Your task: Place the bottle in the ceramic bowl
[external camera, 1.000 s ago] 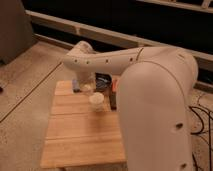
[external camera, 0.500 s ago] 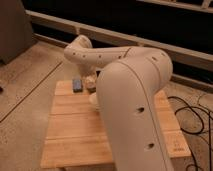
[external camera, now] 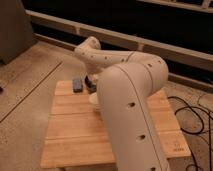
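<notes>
Bottle hidden behind the big white arm over the wooden table

Bottle not to be seen, ceramic bowl partly in view. Gripper out of sight behind the arm [external camera: 131, 107], jaws closed; holding anything or not, impossible to tell. Arm rising thick from the near right, bending at a rounded joint at the far left and dropping toward the table's far left part. Flat grey piece [external camera: 77, 84] lying on the wooden table [external camera: 70, 135] at the far left, just left of the arm. No legible writing anywhere

Bottle unseen; pincer hidden behind arm
</notes>
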Available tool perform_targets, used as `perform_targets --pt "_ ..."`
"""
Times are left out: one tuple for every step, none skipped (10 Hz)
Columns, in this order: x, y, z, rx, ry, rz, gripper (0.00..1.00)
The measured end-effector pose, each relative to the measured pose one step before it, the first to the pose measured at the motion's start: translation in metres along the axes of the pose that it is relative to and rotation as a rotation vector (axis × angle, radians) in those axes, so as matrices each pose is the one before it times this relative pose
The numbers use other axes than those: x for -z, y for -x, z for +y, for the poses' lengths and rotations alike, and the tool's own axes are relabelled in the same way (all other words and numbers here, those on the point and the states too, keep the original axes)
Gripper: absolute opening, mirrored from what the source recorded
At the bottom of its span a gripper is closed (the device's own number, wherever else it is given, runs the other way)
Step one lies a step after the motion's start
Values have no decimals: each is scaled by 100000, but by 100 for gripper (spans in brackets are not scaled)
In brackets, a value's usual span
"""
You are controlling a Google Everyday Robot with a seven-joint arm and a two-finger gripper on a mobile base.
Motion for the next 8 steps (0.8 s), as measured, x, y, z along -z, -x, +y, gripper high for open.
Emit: perform_targets --pt "-1452 175 -916 -920 1140 1001 0" --pt "-908 129 -460 -356 813 713 0" --pt "-1178 247 -321 -262 1345 924 0" --pt "-1257 181 117 -71 1915 1405 0" --pt "-801 32 326 204 1480 1231 0" --pt "-858 -317 432 366 1360 2239 0" --pt "-125 -13 76 30 294 312 1" --pt "-10 -11 -52 -53 -36 16 10"
